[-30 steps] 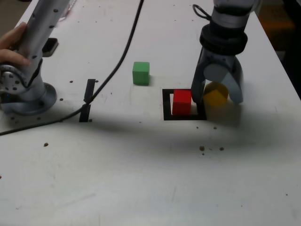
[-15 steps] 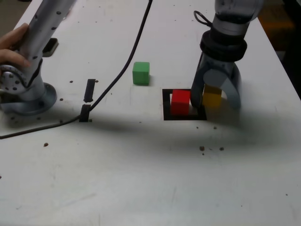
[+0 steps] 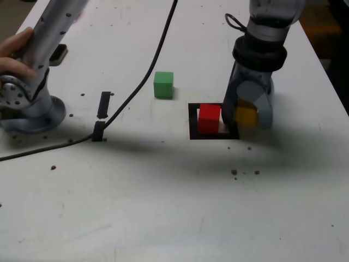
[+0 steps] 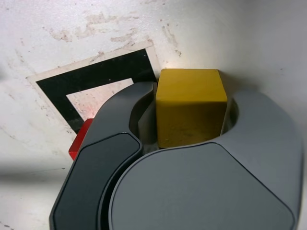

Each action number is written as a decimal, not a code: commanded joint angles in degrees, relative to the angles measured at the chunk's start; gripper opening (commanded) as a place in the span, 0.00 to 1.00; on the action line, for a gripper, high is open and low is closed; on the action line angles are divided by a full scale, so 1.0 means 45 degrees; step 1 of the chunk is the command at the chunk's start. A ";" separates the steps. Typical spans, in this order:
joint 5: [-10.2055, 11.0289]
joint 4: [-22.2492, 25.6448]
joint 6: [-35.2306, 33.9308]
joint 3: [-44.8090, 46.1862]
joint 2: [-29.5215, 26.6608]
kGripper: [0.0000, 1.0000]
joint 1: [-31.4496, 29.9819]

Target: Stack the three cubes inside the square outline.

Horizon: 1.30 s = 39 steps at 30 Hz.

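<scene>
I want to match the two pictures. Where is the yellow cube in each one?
Exterior view: the yellow cube sits between the gripper's jaws, at the square outline's right edge in this view.
Wrist view: the yellow cube fills the middle, clamped by the gripper.
Shared landmark: the red cube inside the outline.

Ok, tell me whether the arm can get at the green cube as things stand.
Probably not yet: the pincer is shut on the yellow cube. The green cube stands alone on open table, nothing above or around it, so the way itself looks free.
</scene>
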 commanded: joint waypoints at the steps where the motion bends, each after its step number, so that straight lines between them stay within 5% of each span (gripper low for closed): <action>1: 0.0012 -0.0092 0.0002 0.0016 -0.0020 0.32 0.0037; 8: 0.0134 -0.0203 0.0002 0.0003 -0.0195 0.24 0.0037; 16: 0.1200 0.0586 -0.0155 -0.0018 -0.1827 0.24 0.0037; 20: 0.1345 0.0894 -0.0264 0.0214 -0.2489 0.24 0.0037; 34: 0.0991 0.1450 -0.0858 0.2179 -0.4300 0.24 -0.0333; 39: 0.0353 0.1449 -0.1450 0.2341 -0.4402 0.24 -0.1025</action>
